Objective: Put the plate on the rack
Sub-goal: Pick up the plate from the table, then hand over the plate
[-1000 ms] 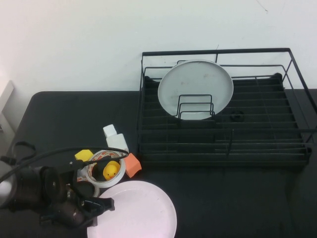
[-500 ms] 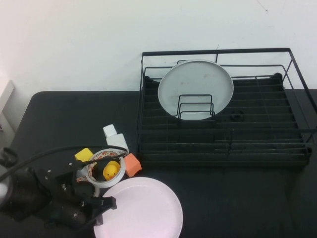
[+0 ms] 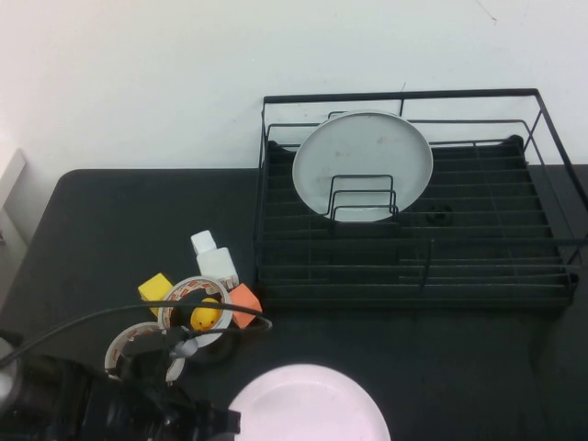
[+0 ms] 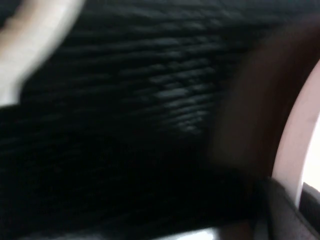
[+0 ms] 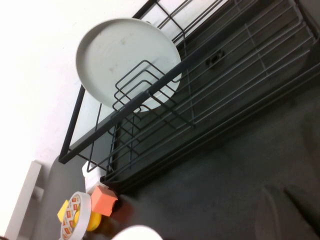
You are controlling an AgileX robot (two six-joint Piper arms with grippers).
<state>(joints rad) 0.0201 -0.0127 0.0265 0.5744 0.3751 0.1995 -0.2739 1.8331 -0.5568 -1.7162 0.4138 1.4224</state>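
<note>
The pale pink plate (image 3: 310,406) lies at the table's near edge, right of my left arm. My left gripper (image 3: 228,424) is shut on the plate's left rim. In the left wrist view the rim (image 4: 296,135) runs between the two fingers (image 4: 280,212). The black wire rack (image 3: 413,276) stands at the back right, also in the right wrist view (image 5: 200,105). My right gripper (image 5: 285,191) is out of the high view. It hovers shut and empty over bare table in front of the rack.
A grey-white plate (image 3: 363,165) stands upright in the rack's wire loops. Left of the rack lie a white bottle (image 3: 213,257), an orange block (image 3: 244,304), a yellow block (image 3: 155,288), a tape roll holding a yellow duck (image 3: 204,314), and a second tape roll (image 3: 140,347).
My left arm has pulled toward the near edge and to the right, carrying the pink plate with it. The second tape roll, earlier behind the arm, now shows.
</note>
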